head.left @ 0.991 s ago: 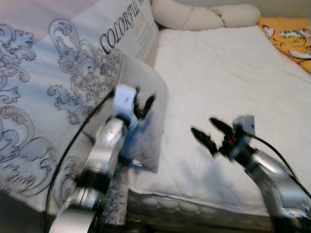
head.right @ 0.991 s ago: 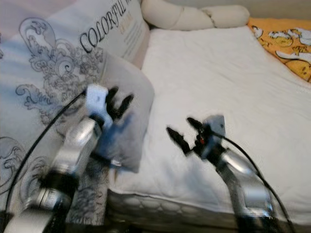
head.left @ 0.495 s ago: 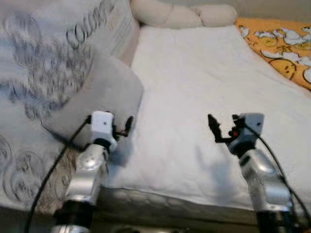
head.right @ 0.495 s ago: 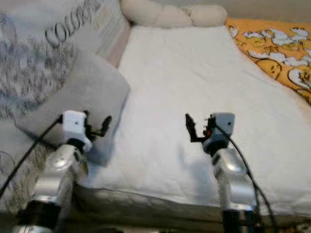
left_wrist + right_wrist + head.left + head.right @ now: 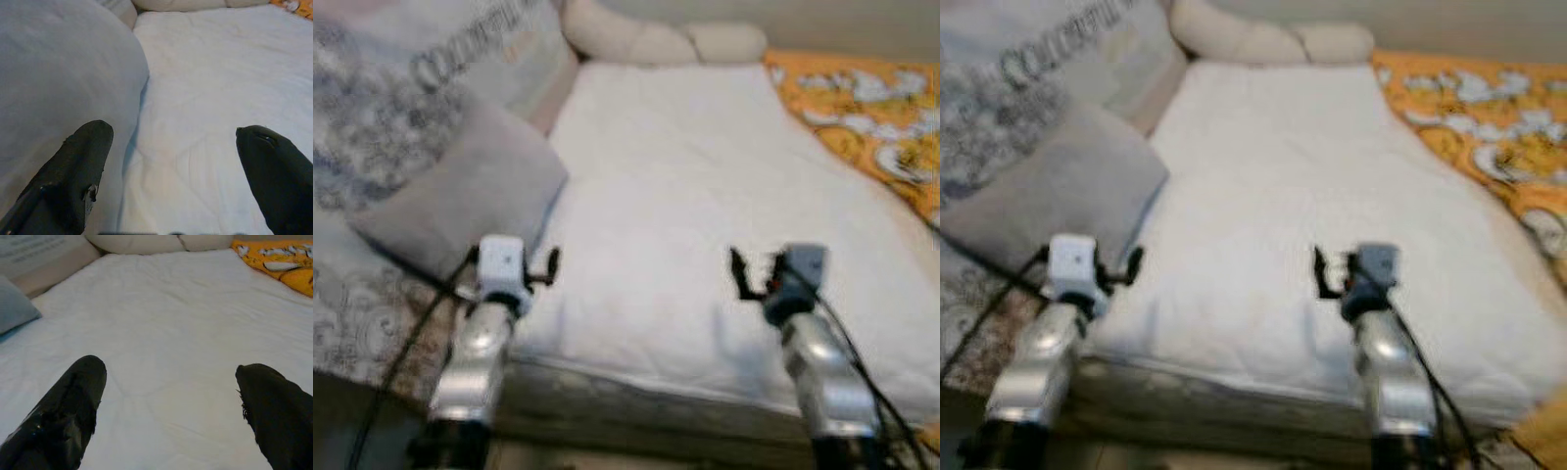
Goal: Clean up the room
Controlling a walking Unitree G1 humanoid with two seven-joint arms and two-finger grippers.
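A white bed sheet (image 5: 705, 176) covers the mattress in front of me. On its left edge lies a grey pillow (image 5: 460, 191), resting partly on a grey patterned duvet (image 5: 372, 117) printed with the word COLORFUL. My left gripper (image 5: 546, 268) hovers open just off the pillow's near corner, holding nothing. The left wrist view has the grey pillow (image 5: 58, 73) beside one of its fingers (image 5: 83, 161). My right gripper (image 5: 744, 274) is open over the bare sheet near the bed's front edge, and its fingers (image 5: 68, 406) stand wide apart with nothing between them.
Cream bolster pillows (image 5: 656, 39) lie across the head of the bed. An orange patterned blanket (image 5: 862, 117) covers the right side. The mattress front edge (image 5: 636, 392) runs just below both grippers.
The camera has swung right and pulled back. My left gripper has come off the grey pillow and now sits lower, near the bed's front edge. The right gripper has turned to point up the bed.
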